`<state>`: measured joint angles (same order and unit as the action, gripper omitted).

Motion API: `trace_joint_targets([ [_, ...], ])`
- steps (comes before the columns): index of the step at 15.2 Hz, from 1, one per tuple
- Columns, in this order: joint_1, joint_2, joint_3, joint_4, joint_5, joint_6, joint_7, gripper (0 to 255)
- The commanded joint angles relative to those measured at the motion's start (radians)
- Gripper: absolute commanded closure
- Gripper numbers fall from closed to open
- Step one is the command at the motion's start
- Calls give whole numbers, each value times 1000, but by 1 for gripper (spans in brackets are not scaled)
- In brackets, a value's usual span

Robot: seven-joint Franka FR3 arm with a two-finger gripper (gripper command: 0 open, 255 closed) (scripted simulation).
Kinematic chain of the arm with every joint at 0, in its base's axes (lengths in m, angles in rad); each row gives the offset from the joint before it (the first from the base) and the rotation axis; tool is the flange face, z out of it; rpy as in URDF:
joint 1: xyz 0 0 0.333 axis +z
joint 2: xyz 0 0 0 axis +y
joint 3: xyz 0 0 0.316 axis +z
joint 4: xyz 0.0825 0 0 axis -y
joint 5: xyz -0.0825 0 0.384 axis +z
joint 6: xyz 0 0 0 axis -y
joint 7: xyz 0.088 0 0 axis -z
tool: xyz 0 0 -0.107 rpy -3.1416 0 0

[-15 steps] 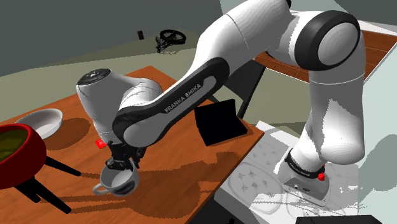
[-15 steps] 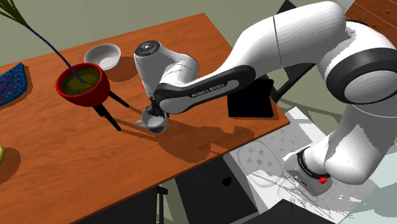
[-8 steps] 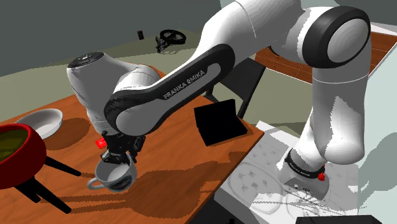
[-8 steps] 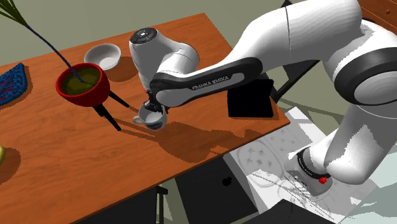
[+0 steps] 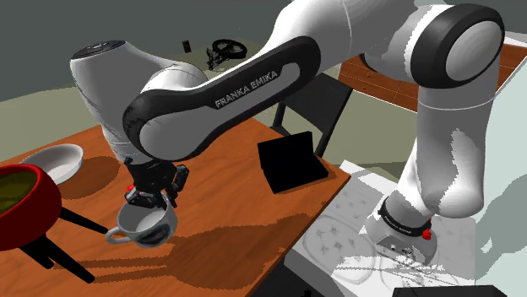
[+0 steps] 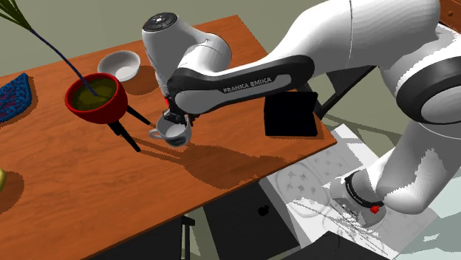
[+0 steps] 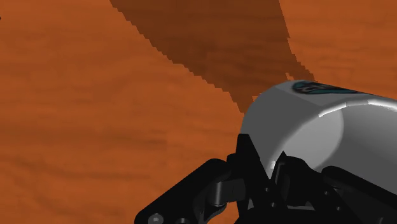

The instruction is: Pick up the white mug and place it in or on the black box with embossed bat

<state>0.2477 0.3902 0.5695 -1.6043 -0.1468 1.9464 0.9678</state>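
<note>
The gripper [image 5: 153,201], clamped on the rim of the white mug [image 5: 145,226], is lifting it higher off the table [image 5: 236,194], clearing it for transfer to the black box [image 5: 291,162].

White letters FRANKA EMIKA stand on the arm's dark forearm [image 5: 253,91], upper middle of the shoulder view. The second exterior view shows them too.

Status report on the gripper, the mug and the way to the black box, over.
Gripper shut on rim of white mug. Mug held above wooden table. Nothing between it and black box; red planter on the opposite side.
</note>
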Motion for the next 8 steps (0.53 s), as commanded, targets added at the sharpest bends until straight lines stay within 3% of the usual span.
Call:
trace_joint_targets([
  [1,1,-5,2,22,3,-26,-1,255],
  [8,5,-18,8,99,13,-114,-4,255],
])
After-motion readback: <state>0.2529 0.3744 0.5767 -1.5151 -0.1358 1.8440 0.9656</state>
